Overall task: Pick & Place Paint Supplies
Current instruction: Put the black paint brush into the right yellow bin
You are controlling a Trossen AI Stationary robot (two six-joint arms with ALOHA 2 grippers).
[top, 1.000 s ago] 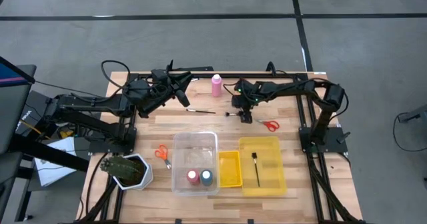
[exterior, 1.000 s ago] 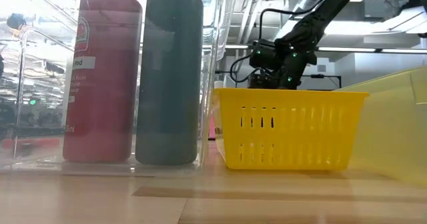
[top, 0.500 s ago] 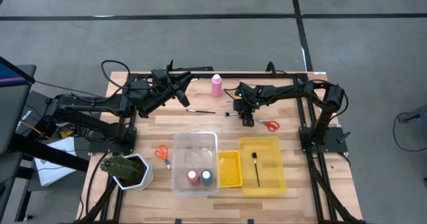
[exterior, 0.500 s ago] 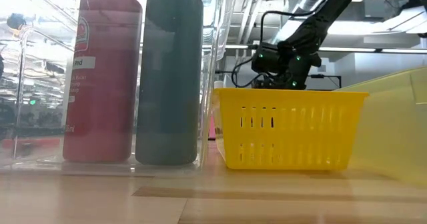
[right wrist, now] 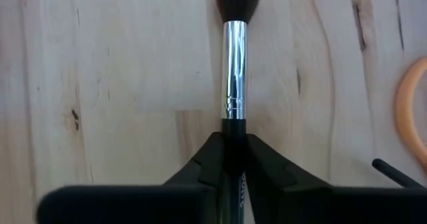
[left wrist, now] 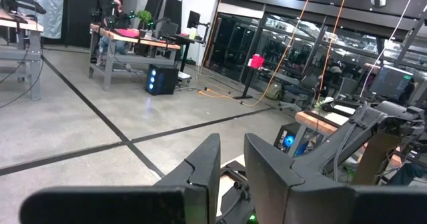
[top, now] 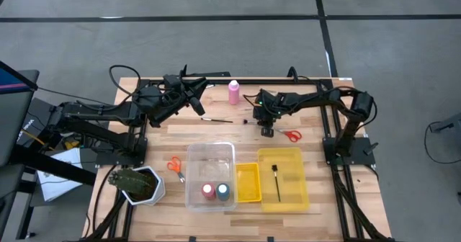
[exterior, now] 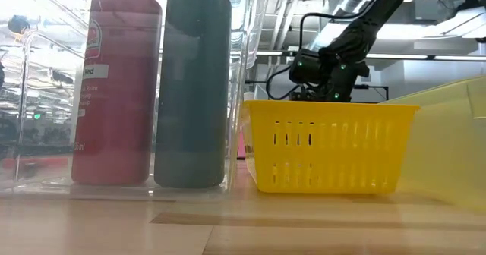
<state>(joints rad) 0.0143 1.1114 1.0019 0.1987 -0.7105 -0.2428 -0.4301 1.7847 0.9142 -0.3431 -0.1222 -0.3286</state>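
The right gripper [right wrist: 230,159] grasps a paintbrush [right wrist: 234,84] by its dark handle, low over the bench [top: 216,132] toward its far edge, orange scissors [top: 291,135] just beside. The left gripper [top: 196,102], fingers nearly together and empty, hovers near the far edge, pink bottle [top: 233,91] nearby.

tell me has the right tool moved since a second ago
Yes. In the high view the right tool has shifted slightly toward the red scissors, and it now pinches a paintbrush.
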